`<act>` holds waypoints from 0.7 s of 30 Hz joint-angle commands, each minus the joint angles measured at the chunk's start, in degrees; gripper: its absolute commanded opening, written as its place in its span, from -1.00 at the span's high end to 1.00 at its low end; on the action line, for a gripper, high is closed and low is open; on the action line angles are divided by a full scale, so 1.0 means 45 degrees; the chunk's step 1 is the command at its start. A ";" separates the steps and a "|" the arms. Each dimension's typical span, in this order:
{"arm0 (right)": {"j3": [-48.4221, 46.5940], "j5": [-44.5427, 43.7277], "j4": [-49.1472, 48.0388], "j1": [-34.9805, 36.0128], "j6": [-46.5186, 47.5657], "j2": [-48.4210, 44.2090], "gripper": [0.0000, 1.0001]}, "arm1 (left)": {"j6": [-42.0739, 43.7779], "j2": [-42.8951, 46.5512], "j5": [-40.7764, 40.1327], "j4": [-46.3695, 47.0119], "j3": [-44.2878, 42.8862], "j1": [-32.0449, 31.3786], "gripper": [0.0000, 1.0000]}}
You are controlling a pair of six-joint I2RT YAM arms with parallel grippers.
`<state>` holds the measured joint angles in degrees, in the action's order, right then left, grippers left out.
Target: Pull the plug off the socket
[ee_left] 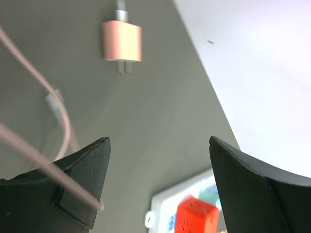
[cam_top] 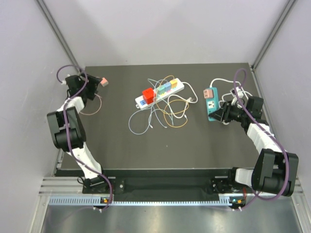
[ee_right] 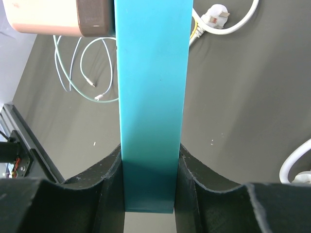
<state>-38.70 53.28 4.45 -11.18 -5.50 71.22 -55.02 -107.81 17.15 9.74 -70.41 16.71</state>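
One pink plug (ee_left: 121, 41) lies loose at the far left corner of the dark table (cam_top: 121, 145). It is a small rounded cube with two flat prongs at one end and a grey cable connector (ee_left: 121, 6) at the other. Its long axis points prongs-first toward the left gripper (ee_left: 159, 143), whose fingers stand wide apart just short of it. Across the table, the right gripper (ee_right: 148, 160) is clamped on the teal socket block (ee_right: 151, 87), which carries a pinkish adapter (ee_right: 48, 17).

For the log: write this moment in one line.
left gripper open; pink cube plug lying free; right gripper shut on teal socket block
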 commanded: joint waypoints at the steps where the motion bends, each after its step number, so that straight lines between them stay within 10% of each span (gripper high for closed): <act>1: -0.0737 0.0583 -0.0481 -0.0152 0.0557 -0.0495 1.00 | 0.0917 0.1241 0.0858 -0.0716 -0.0193 0.0056 -0.75; 21: -0.0736 0.0720 -0.0500 -0.0152 0.0479 -0.0963 1.00 | 0.2110 0.0054 -0.2558 -1.0533 -0.2827 0.0389 -0.89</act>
<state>-38.70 53.71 5.74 -11.18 -4.91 69.34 -47.53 -104.71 12.32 -24.21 -76.93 18.13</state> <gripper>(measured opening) 0.349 0.935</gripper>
